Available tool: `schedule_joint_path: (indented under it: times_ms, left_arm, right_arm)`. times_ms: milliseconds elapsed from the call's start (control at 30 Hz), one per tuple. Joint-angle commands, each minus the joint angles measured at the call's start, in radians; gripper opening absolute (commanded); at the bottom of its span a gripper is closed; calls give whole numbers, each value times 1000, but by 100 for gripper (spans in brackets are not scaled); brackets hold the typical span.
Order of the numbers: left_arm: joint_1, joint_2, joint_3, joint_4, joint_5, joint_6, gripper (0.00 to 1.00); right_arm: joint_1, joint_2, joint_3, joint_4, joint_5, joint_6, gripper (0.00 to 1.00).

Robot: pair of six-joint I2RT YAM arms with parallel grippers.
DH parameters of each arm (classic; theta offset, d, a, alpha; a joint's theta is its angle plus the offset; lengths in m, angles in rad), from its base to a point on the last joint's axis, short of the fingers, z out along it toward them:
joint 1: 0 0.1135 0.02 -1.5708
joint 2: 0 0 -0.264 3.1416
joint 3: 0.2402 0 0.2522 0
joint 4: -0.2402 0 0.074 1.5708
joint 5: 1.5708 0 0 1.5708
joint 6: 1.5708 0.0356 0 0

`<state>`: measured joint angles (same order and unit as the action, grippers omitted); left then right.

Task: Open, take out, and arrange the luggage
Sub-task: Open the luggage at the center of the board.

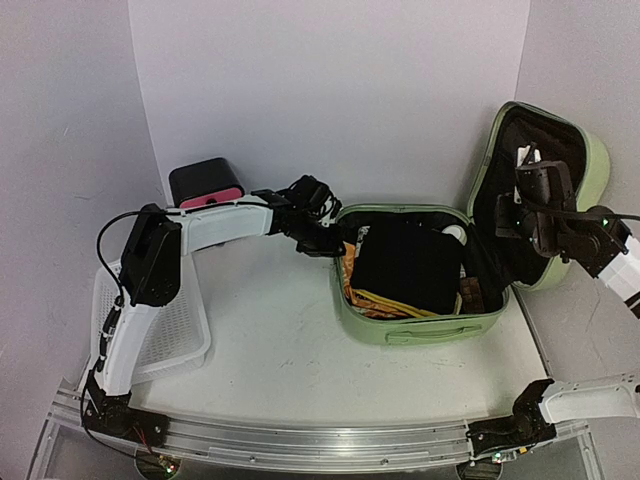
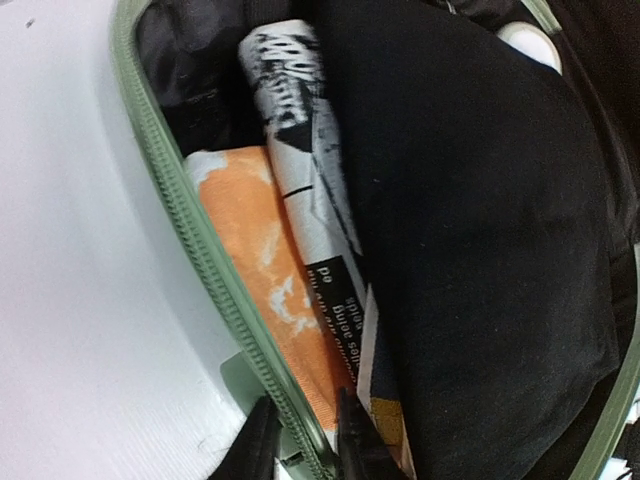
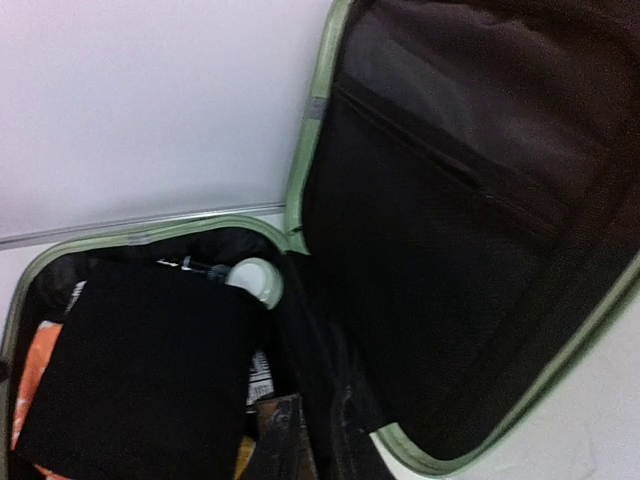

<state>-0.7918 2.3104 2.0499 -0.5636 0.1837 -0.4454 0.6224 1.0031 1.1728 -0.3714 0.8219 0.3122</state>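
Note:
The light-green luggage (image 1: 420, 325) lies open on the table, its lid (image 1: 592, 165) standing up at the right with black lining showing. Inside lie a black fabric bundle (image 1: 405, 265), an orange cloth (image 2: 260, 270), a black-and-white printed packet (image 2: 300, 150) and a white round cap (image 3: 255, 280). My left gripper (image 1: 335, 240) is at the base's left rim; its jaws (image 2: 305, 445) are closed over the green zipper edge (image 2: 170, 190). My right gripper (image 1: 512, 218) hangs by the lid's lining near the hinge. Its fingers (image 3: 320, 445) stand close together against dark fabric, and whether they hold anything is unclear.
A black drawer box with a pink front (image 1: 207, 185) stands at the back left. A white perforated basket (image 1: 170, 335) sits at the table's left edge beside the left arm. White walls close in behind and on both sides. A metal rail (image 1: 300, 440) runs along the near edge.

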Motion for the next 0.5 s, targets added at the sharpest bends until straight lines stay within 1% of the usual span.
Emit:
schedule_joint_path:
  times_ms: [0, 100, 167, 300, 467]
  left_arm:
    - [-25, -70, -31, 11, 69, 24, 34]
    - [-26, -96, -48, 17, 66, 21, 46]
    - [-26, -117, -56, 18, 65, 25, 51]
    - [-27, -176, -85, 26, 34, 46, 56]
    - [-26, -275, -130, 34, 3, 90, 63]
  right_arm:
    - [-3, 36, -1, 106, -233, -80, 19]
    - [-2, 87, -17, 134, -320, -69, 23]
    - [-3, 114, -33, 160, -373, -61, 25]
    - [-3, 153, -64, 219, -453, -49, 31]
    - [-3, 191, -94, 276, -534, -50, 34]
